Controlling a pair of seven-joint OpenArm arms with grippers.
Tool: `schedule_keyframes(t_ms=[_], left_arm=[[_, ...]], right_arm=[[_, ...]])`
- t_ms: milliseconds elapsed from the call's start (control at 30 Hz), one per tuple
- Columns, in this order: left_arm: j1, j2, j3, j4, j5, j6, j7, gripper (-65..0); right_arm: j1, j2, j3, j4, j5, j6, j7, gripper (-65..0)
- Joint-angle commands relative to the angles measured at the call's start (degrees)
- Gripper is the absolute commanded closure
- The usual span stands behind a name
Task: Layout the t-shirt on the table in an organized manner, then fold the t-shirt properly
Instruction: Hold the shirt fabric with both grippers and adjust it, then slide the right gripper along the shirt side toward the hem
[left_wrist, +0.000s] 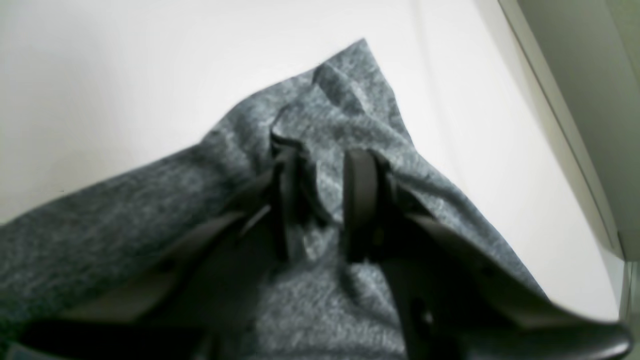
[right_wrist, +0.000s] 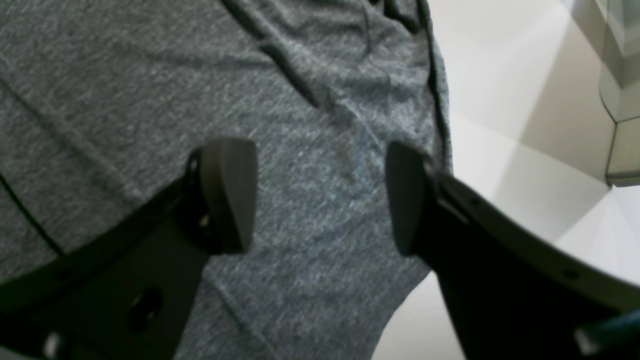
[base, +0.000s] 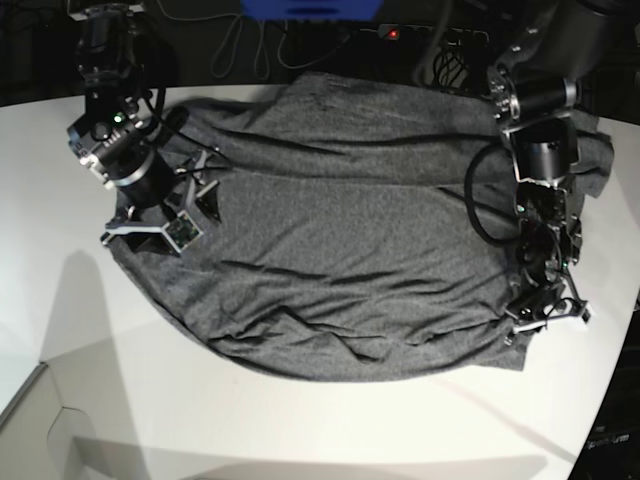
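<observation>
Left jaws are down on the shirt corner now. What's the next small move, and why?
Probably finish closing the left gripper before lifting: its fingers straddle a bunched ridge of the t-shirt near a corner, with a gap left. The right gripper hangs open over flat cloth.

T-shirt (right_wrist: 150, 75) cut off by frame; wrist views blurry.

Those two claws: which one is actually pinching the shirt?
Neither yet; the left gripper is still partly open over a bunched corner of the t-shirt. The right gripper hangs wide open above flat cloth.
</observation>
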Motion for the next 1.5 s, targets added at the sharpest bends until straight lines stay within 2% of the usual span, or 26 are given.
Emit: schedule_keyframes(t_ms=[0, 167, 367, 567, 967, 1033, 1133, 1333, 1467], left_arm=[[-1.6, -0.6, -0.9, 0.9, -0.3, -0.6, -1.2, -14.8], [-1.6, -0.3, -4.5, 0.9, -0.3, -0.6, -1.1, -14.8], [-1.6, -0.3, -4.5, 0.5, -0.2, -0.6, -1.1, -14.8], [-2.9, -0.3, -4.7, -4.9, -0.2, -0.7, -1.1, -14.8], [-3.0, -0.2, -4.7, -4.7, -0.3, -0.7, -1.1, -14.4], [-3.0, -0.2, -4.7, -4.7, -0.3, -0.7, -1.1, -12.3], [-3.0, -0.2, -4.7, -4.7, -0.3, -0.7, -0.9, 0.0], [-2.7, -0.2, -4.7, -3.5, -0.4, -0.7, -0.6, -0.2], [0.2, 0.9, -4.7, 4.5, -0.4, -0.7, -0.5, -0.2]], right_arm=[[0.5, 0.3, 0.3, 0.9, 0.3, -0.6, 1.5, -40.4], [0.0, 0.4, 0.3, 0.9, 0.3, -0.6, 1.5, -40.4], [-0.2, 1.3, 0.3, 0.9, 0.3, -0.6, 1.5, -40.4], [-0.2, 1.4, 0.3, 0.9, 0.3, -0.6, 1.5, -40.4], [-0.9, 1.4, 0.3, 1.0, 0.3, -0.6, 1.5, -40.4], [-0.9, 1.4, 0.3, 1.0, 0.3, -0.6, 1.5, -40.4], [-0.9, 1.4, 0.3, 1.0, 0.3, -0.6, 1.5, -40.4], [-0.5, 1.4, 0.3, 1.0, 0.3, -0.6, 1.5, -40.4], [0.7, 1.4, 0.3, 1.0, 0.3, -0.7, 1.5, -40.4]])
